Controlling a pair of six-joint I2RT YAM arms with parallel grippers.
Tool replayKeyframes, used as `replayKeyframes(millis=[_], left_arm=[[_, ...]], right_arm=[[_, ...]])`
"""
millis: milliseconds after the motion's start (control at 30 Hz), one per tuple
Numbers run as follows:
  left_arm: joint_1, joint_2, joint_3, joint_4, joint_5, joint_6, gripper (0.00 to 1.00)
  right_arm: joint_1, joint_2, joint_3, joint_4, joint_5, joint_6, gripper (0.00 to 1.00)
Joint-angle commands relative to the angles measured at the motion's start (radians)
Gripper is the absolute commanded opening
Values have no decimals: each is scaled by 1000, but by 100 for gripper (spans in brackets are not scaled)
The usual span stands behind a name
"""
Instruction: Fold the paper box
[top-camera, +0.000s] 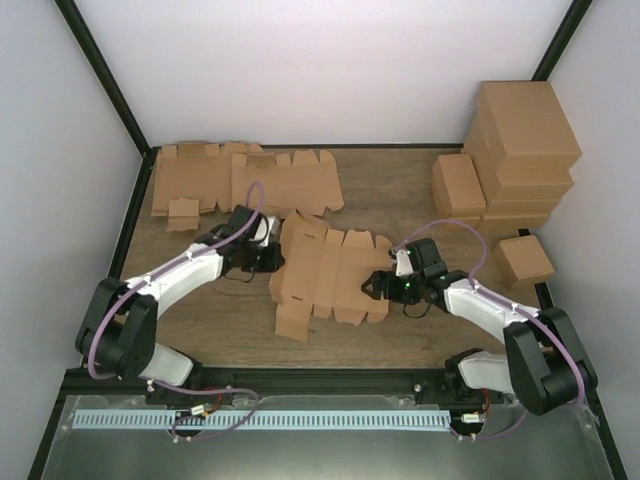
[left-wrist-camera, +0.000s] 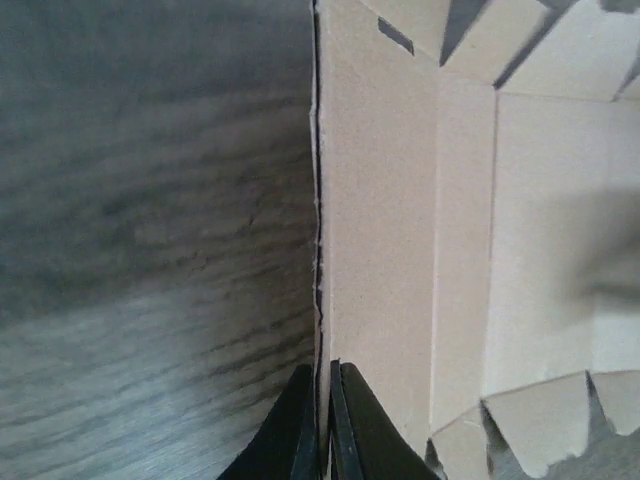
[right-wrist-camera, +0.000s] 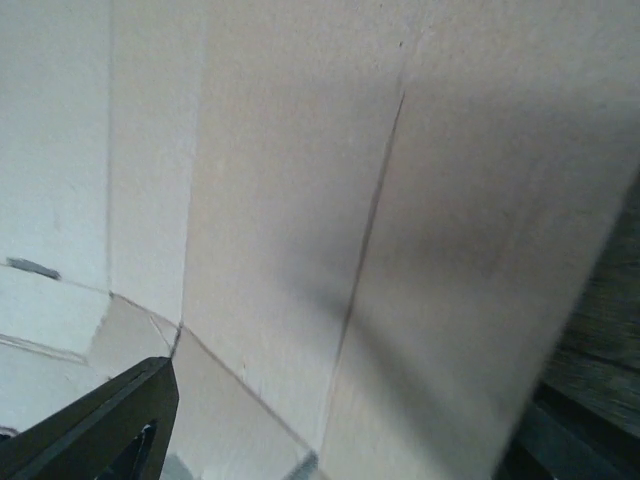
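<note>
The paper box (top-camera: 325, 270) lies as a flat cut sheet in the middle of the wooden table (top-camera: 400, 195), with its flaps and tabs spread out around it. It sits between the two arms.

The left gripper (top-camera: 270, 258) is at the sheet's left edge. In the left wrist view its two dark fingers (left-wrist-camera: 300, 435) are pressed together with the thin cardboard edge (left-wrist-camera: 322, 300) pinched between them. The panel (left-wrist-camera: 400, 250) is lifted at a slant along that edge, and the creases and cut tabs show further in.

The right gripper (top-camera: 375, 285) is at the sheet's right edge, touching or just beside the tabbed flaps there. In the right wrist view one finger (right-wrist-camera: 100, 430) shows at the lower left. A dark shape at the lower right corner looks like the other finger, so the jaws stand wide apart. A creased cardboard panel (right-wrist-camera: 300, 200) fills the space between them, tilted across the view. No pinch on it can be seen.

At the back left a pile of flat cardboard sheets (top-camera: 240, 180) lies well apart from the grippers. A stack of folded boxes (top-camera: 520, 150) stands at the right wall. One small box (top-camera: 525, 260) sits near the right arm.
</note>
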Motion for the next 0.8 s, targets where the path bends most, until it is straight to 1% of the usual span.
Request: replayKeyframes(millis=[0,100,200,267,400,500,567,667,767], left_arm=[[-86,-38,168,-318,-240,150,4],[-154,6,269,-437,-343,223,4],[-224,72,358,-548,-502,274,4],[-265,107,405,-587,-609,290,4],[-349,163,520,-639,-761,322,4],[-436,202,563,-644,-923,383,4],[-495,229,573,-624,-999,413,4],[-574,267,556,-573,-1121,455,4],[-623,306,539,-536,-1251,476,4]], right_arm=[[-4,-63,43,-47,104,22,85],[-3,-89,57,-63,174,40,87],[-4,-105,73,-72,215,46,87],[-4,-113,82,-70,227,45,87],[-3,-109,94,-52,216,20,86],[-3,-86,96,-29,156,-8,82],[-4,-68,92,-7,78,-35,79],[-3,-35,90,16,15,-69,76],[-3,-23,91,51,-20,-89,72]])
